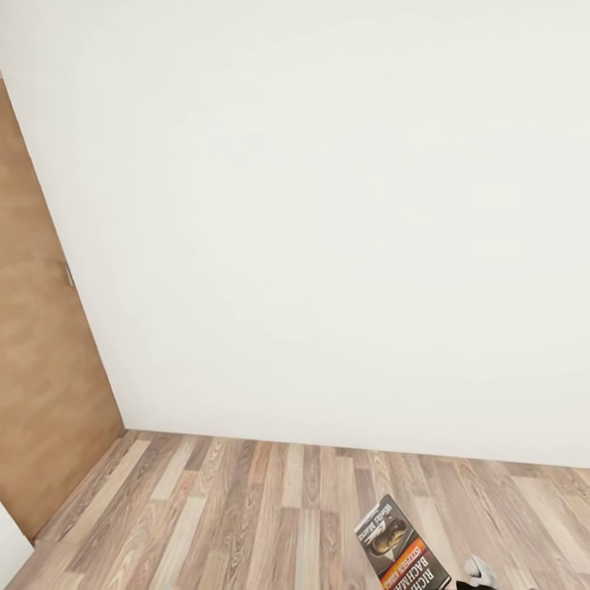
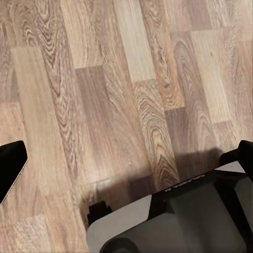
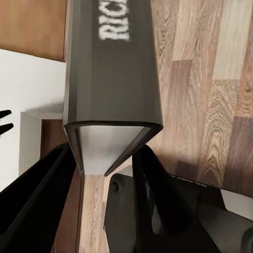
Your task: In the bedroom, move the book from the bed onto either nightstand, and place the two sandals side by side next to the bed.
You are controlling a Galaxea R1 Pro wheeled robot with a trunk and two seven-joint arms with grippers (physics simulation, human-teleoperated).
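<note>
1. The book (image 3: 113, 79) sat between the right gripper (image 3: 108, 174)'s two black fingers (image 3: 158, 200), pinched at its lower edge, held above the plank floor (image 1: 246, 508).
2. The left gripper's jaw was open.

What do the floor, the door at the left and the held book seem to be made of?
Floor: wood planks or wood-look laminate, matte; staggered boards with grain show.
Door: light brown wood or veneer, smooth, with faint grain.
Book: probably paper with a slightly glossy dark cover; white page edges show between the covers, where the right gripper clamps it.
</note>
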